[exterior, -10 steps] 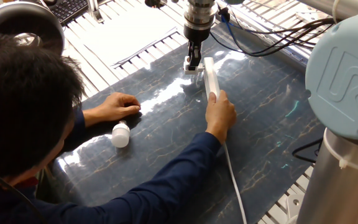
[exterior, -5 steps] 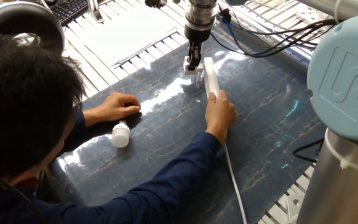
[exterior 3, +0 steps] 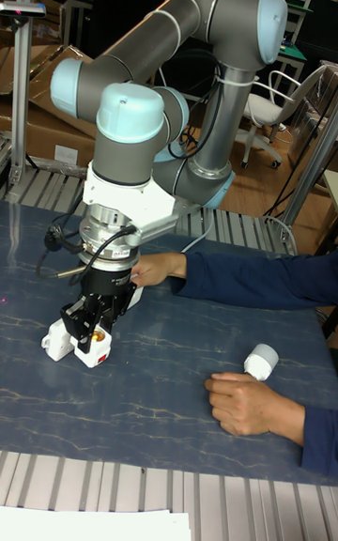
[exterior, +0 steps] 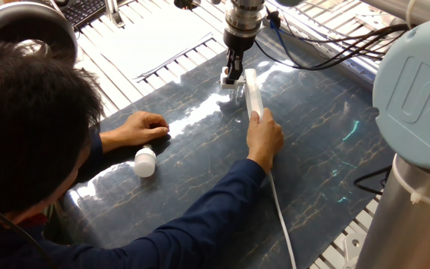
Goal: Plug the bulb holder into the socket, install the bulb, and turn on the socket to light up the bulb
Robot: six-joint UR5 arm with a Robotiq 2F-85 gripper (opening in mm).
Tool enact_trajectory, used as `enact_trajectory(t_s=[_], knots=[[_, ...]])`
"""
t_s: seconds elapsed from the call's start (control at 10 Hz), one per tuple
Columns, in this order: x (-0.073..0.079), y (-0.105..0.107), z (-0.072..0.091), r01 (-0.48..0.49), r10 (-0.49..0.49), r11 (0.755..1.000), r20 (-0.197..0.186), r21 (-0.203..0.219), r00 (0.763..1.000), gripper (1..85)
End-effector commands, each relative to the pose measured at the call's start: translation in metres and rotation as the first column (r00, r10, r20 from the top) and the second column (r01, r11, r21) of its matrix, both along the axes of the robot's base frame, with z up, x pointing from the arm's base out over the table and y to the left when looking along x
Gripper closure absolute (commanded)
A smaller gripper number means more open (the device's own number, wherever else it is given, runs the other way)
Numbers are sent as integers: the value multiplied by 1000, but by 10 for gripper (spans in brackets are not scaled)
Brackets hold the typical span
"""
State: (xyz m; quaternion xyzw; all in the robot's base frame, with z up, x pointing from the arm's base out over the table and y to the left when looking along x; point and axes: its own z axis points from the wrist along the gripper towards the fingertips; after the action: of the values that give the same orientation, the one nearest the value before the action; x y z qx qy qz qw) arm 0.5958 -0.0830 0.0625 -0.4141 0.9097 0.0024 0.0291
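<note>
Fixed view
Gripper: we see the gripper (exterior: 233, 75) pointing straight down at the far end of the dark marbled table (exterior: 327, 172), its black fingers closed around the bulb holder (exterior: 231, 81).
Bulb holder: a small white block held between the fingers, low over the table and just beside the far end of the socket (exterior: 254, 93); we cannot tell from here whether it touches the strip.
Socket: the long white strip lies on the table, running from the gripper toward the person, with its white cord (exterior: 281, 217) trailing off toward the near edge.
Person's hands: one hand (exterior: 264, 138) rests on the near end of the socket; the other hand (exterior: 139, 128) rests loosely curled on the table well to the side.
Bulb: the bulb (exterior: 145, 161) lies on its side on the table, just in front of that curled hand and well apart from the socket.

Tall fixed view
Gripper: we see the gripper (exterior 3: 94, 332) clamped on the bulb holder (exterior 3: 97, 346), whose orange-copper opening shows between the fingers.
Socket: its white end (exterior 3: 58, 340) shows right beside the holder.
Bulb: the bulb (exterior 3: 260, 361) sits on the table, touching the person's resting hand (exterior 3: 246, 404).
</note>
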Motion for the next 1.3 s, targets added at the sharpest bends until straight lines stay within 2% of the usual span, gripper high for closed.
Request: enact_trajectory(t_s=[0.0,0.2,0.3,0.7,0.9,1.2], knots=[[-3,2,1,9,-9,1000,0,20,1000,847],[-7,4,2,10,-10,1000,-12,30,1000,847],[-9,-1,1,5,-5,1000,-29,9,1000,847],[-15,-5,1,11,-11,1000,-46,-1,999,847],[-8,-4,4,5,-5,1000,-53,-17,999,847],[-7,-2,-1,2,-2,1000,-50,-12,999,847]])
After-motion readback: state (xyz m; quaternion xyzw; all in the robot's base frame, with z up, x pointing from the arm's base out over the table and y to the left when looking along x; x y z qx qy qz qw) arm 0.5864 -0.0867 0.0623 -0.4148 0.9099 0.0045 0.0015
